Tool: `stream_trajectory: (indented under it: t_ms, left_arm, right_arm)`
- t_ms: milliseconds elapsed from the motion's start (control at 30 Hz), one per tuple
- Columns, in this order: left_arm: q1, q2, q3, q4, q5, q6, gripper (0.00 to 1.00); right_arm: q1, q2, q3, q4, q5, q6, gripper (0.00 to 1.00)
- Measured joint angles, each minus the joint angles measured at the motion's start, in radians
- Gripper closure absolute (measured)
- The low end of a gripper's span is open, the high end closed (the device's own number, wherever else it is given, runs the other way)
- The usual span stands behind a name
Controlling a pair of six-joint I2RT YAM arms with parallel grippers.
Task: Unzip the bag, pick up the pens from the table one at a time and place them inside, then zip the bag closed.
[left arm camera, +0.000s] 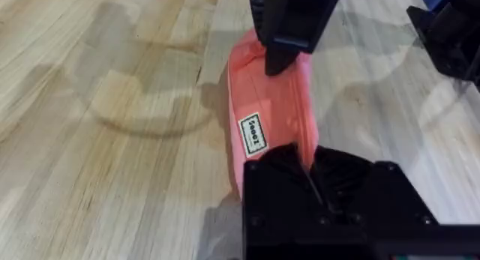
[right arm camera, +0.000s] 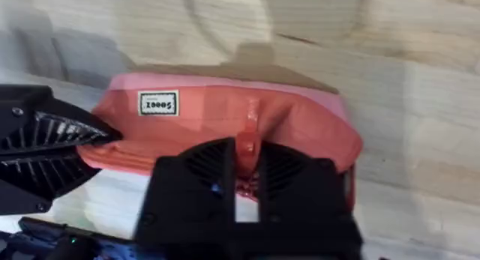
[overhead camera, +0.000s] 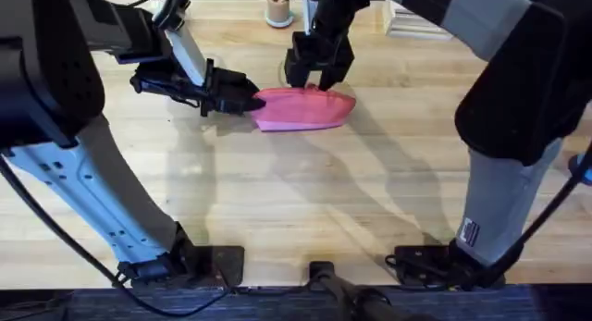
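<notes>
Pale butcher-block planks run across the table, and the action sits toward its far side, a little right of centre. Starting from the left: the left arm stretches in from the near left corner, and its black left gripper meets the left end of the bag. In the left wrist view the left gripper has its fingers drawn close on the pink fabric of the bag — the cloth edge runs right down between them, so it looks pinched there.

The bag itself is a pink oblong pouch held up off the wood by the left gripper, its long side running left to right. A small white label with dark lettering is sewn on its side panel; the same label shows in the right wrist view near the end of the bag that the left gripper is holding.

Further right, the right arm comes down from above — its right gripper sits on the top far edge of the pouch, about mid-length. Up close, the right gripper has its fingers still apart, closing on a small reddish zipper pull between them, on the bag's top seam.

Beyond the bag, at the far edge, stands a small tan cup on a pale base.
</notes>
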Motion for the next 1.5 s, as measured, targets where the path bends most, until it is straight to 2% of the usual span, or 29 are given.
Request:
stream_trajectory:
  t_ms: [100,167,767,1067,1267,1500]
  left_arm:
    - [0.001,0.000,0.000,0.001,-0.001,0.000,0.959]
    - [0.002,0.000,0.000,0.001,-0.001,0.000,0.959]
    - [0.001,0.000,0.000,0.004,0.006,-0.003,0.959]
    - [-0.023,0.000,0.000,0.005,0.043,-0.004,0.959]
    - [-0.021,0.000,0.000,0.005,0.039,-0.004,0.959]
    - [-0.022,0.000,0.000,0.009,0.041,-0.004,0.959]
  right_arm:
    - [-0.001,0.000,0.000,-0.017,0.005,0.000,0.906]
    - [-0.001,0.000,0.000,-0.024,0.003,0.001,0.960]
    - [-0.030,-0.006,0.000,-0.027,-0.005,-0.032,0.968]
    - [-0.155,-0.055,0.000,-0.067,-0.075,-0.054,0.968]
    - [-0.243,-0.062,0.000,-0.087,-0.063,-0.074,0.966]
    - [-0.297,-0.062,0.000,-0.095,-0.063,-0.094,0.966]
